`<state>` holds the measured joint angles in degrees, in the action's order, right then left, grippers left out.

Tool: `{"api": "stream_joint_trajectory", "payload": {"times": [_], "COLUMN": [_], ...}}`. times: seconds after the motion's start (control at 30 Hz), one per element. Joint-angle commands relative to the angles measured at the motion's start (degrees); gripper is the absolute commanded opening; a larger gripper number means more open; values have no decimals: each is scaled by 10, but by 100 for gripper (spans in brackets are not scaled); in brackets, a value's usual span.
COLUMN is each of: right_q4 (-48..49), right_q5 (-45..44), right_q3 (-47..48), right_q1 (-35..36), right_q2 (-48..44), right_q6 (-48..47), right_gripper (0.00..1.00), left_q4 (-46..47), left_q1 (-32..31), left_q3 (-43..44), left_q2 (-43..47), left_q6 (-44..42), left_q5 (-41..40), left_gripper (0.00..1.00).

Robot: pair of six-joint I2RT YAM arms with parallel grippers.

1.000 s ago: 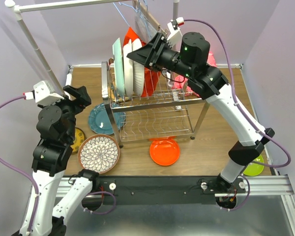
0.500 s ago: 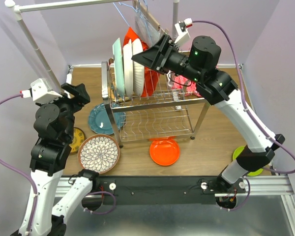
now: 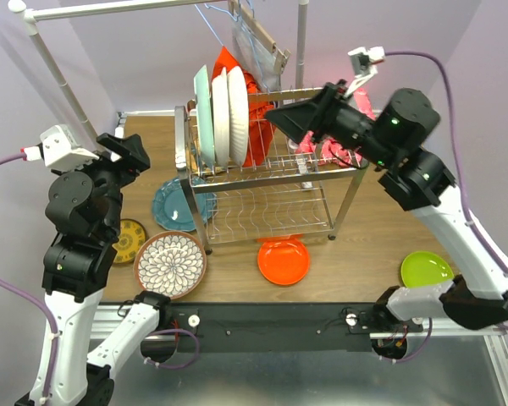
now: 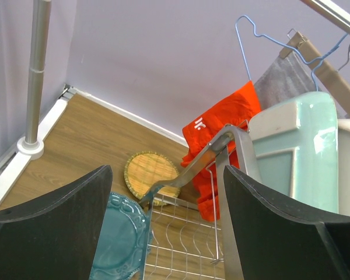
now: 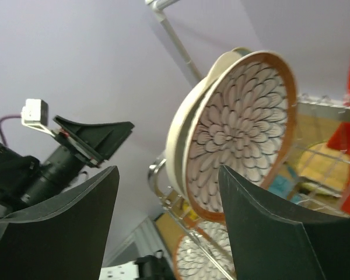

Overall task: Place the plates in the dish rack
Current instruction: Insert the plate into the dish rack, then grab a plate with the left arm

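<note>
- Closest to the arm bases, three plates lie flat on the desk (image 3: 372, 222): a brown-rimmed floral plate (image 3: 170, 264) on the left, an orange plate (image 3: 284, 260) just in front of the dish rack (image 3: 271, 190), and a lime green plate (image 3: 427, 269) well off to the right
- A little further back on the left lie a small yellow plate (image 3: 129, 240) and a teal plate (image 3: 176, 205), the teal one just beside the rack's left legs
- The left gripper (image 3: 131, 150) hangs above that corner, jaws spread wide and empty
- The rack stands mid-desk; at the left end of its upper shelf a mint plate (image 3: 202, 114), a white plate (image 3: 219, 114) and a second floral plate (image 5: 239, 134) stand on edge side by side
- The right gripper (image 3: 279, 114) hovers just right of them, jaws apart, holding nothing
- Behind the rack are a tan plate (image 4: 151, 172) on the desk, a red cloth (image 3: 256, 139) and a white clothes rail (image 3: 59, 80)
</note>
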<state>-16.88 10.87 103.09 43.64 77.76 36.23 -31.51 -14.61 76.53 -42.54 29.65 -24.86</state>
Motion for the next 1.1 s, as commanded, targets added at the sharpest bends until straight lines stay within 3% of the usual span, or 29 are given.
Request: {"api": "stream_joint_trajectory", "payload": {"times": [0.0, 0.23, 0.5, 0.83, 1.07], "right_q4": [56, 60, 33, -49, -80], "right_q5": [20, 5, -54, -182, -220], "right_q3": [-51, -155, -273, -379, -372], "right_q1": [-49, -148, -246, -281, -293], "right_q2": [-81, -209, -315, -365, -363], "right_q6": [-143, -230, -223, -182, -150], "right_gripper": [79, 81, 81, 85, 85], "left_q4": [-15, -12, -29, -51, -38], "left_q1": [4, 4, 4, 4, 4], "left_q3": [21, 13, 13, -29, -81], "left_q2": [-10, -3, -7, 18, 23], "left_q6": [1, 16, 10, 10, 23], "left_q5": [15, 19, 19, 18, 13], "left_gripper": [86, 86, 86, 86, 86]}}
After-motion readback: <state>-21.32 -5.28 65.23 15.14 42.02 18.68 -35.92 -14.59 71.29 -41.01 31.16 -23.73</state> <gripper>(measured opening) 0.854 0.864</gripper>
